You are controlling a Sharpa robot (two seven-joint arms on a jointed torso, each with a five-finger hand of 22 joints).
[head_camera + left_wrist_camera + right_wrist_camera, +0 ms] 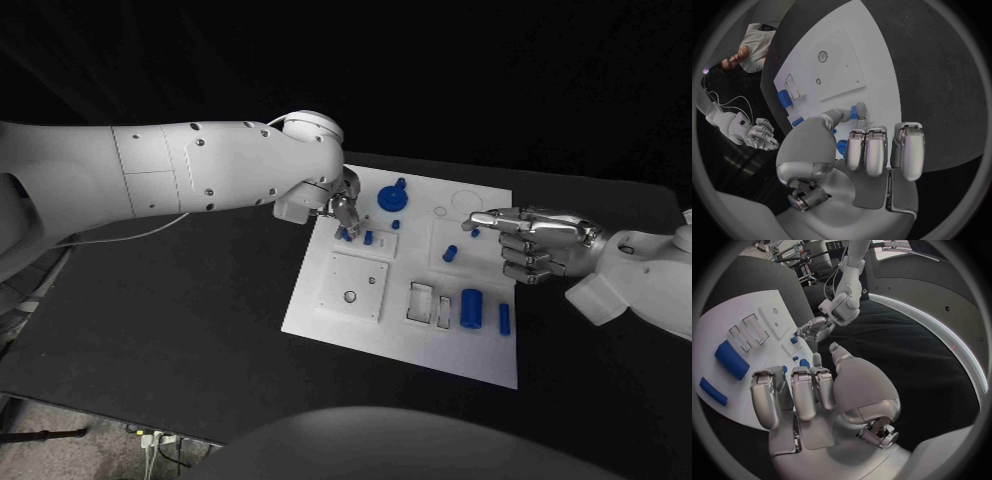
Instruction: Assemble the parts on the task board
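Task board (335,318): white plate lying flat in the middle of the black surface (159,330), set at a slight angle. Blue parts are spread over it. A round knob-like part (392,196) stands near the far edge. A thick blue cylinder (472,304) and a thinner blue bar (505,318) lie side by side near the robot's right end of the board, next to two rectangular cut-outs (428,303). A small peg (449,254) stands near the board's middle. A raised square plate (353,286) with a small hole sits on the left half.

Left hand (339,205): over the far left corner of the board. In the left wrist view its thumb and one finger (837,116) pinch a small blue peg (854,111) at the board's surface; the other fingers are curled down.

Right hand (541,243): over the board's right edge, just apart from the small peg. Thumb and one finger stretched out, the other fingers curled in, holding nothing; the right wrist view (826,395) shows the same.
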